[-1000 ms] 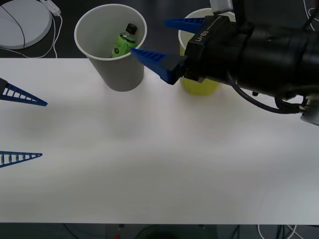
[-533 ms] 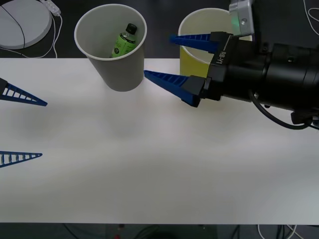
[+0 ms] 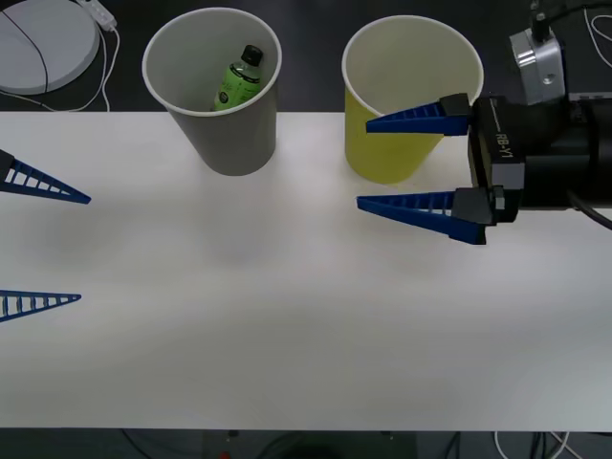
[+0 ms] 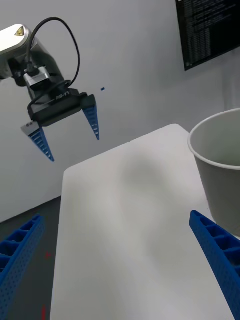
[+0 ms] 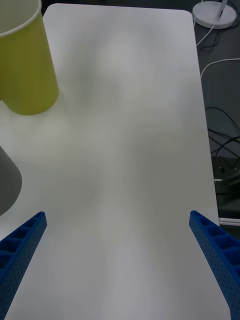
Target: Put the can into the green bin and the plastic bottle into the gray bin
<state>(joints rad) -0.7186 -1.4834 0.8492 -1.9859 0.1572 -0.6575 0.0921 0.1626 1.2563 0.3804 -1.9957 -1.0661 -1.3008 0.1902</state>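
Note:
The plastic bottle [image 3: 239,78], green with a black cap, leans inside the gray bin [image 3: 212,91] at the table's far edge. To its right stands the green bin [image 3: 406,105], whose visible inside is white. The can is out of view. My right gripper [image 3: 364,163] hovers open and holds nothing, just in front of the green bin, pointing left. My left gripper [image 3: 84,249] stays open at the table's left edge. In the right wrist view, the gray bin [image 4: 220,165] stands beside my open fingers [image 4: 212,245], with the left gripper [image 4: 74,148] farther off.
The white table [image 3: 306,316] is bare in front of the bins. A white round device [image 3: 43,43] with cables lies off the table at the far left. The left wrist view takes in the green bin [image 5: 25,65], the gray bin's wall [image 5: 7,185] and cables [image 5: 225,125] beyond the table edge.
My right gripper has pulled back from the gray bin's rim and moved right, coming level in front of the green bin. The bottle stays in the gray bin. The left arm has not moved.

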